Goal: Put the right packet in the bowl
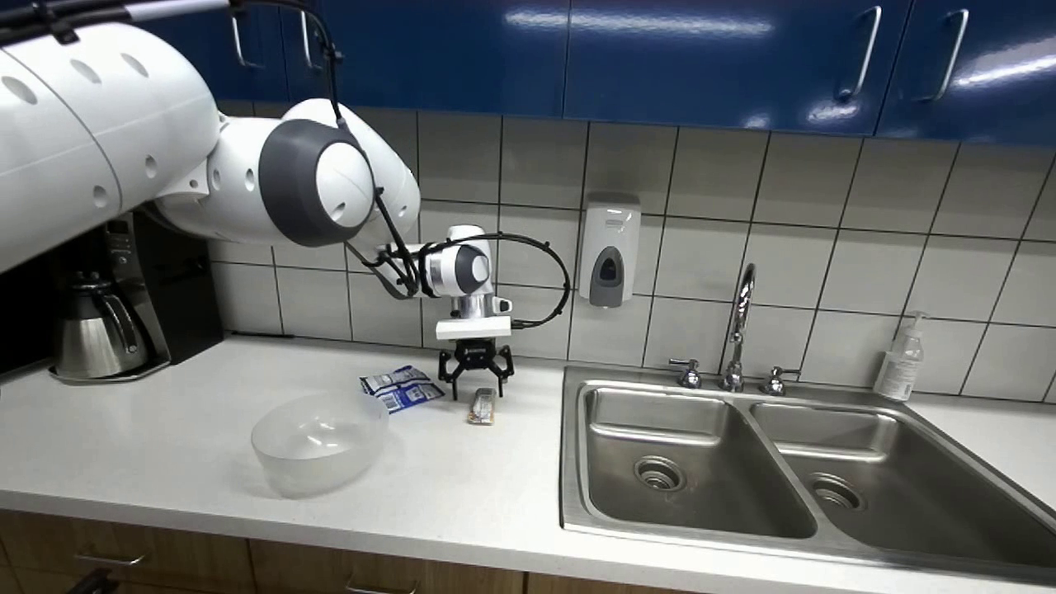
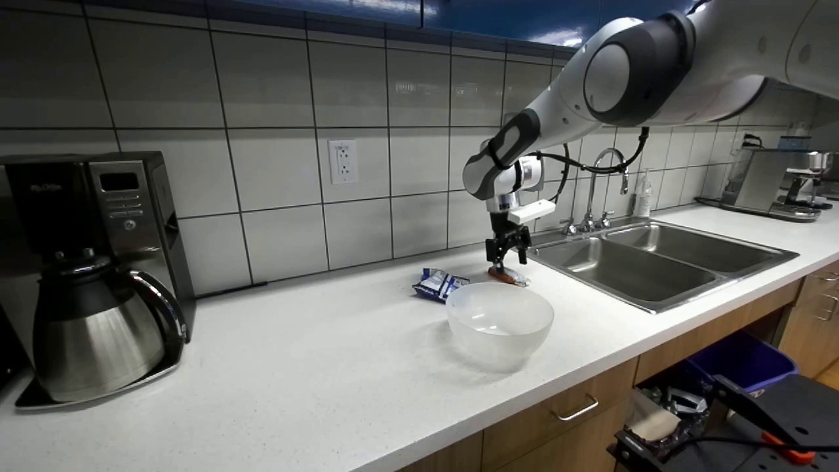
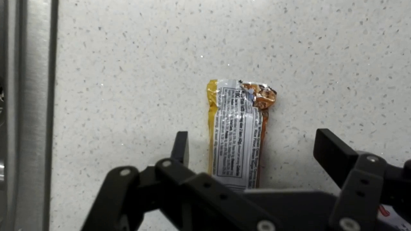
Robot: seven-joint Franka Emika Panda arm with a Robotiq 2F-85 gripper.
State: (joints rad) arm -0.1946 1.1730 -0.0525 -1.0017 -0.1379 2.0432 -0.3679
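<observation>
The small packet is seen lying on the worktop, between the blue-and-white packet and the sink. In the wrist view its lower end is hidden by the tool, which is spread wide, a gap being left on each side of the packet. Most of the fine print cannot be read. A scrap of something white and red is cut off by the lower right corner; what it belongs to cannot be told. In an exterior view the blue-and-white packet is partly overlapped by the bowl; whether the two are touching cannot be made out. The arm is cut off by the frame in both exterior views, as is the coffee maker.

The worktop is pale and speckled, with wooden drawers set below. It is backed by tiles, on which a soap dispenser is mounted. The sink is fitted with a chrome tap, and a pump bottle is stood near its back edge. Blue cupboards are cropped at the top, their doors streaked with glare.
</observation>
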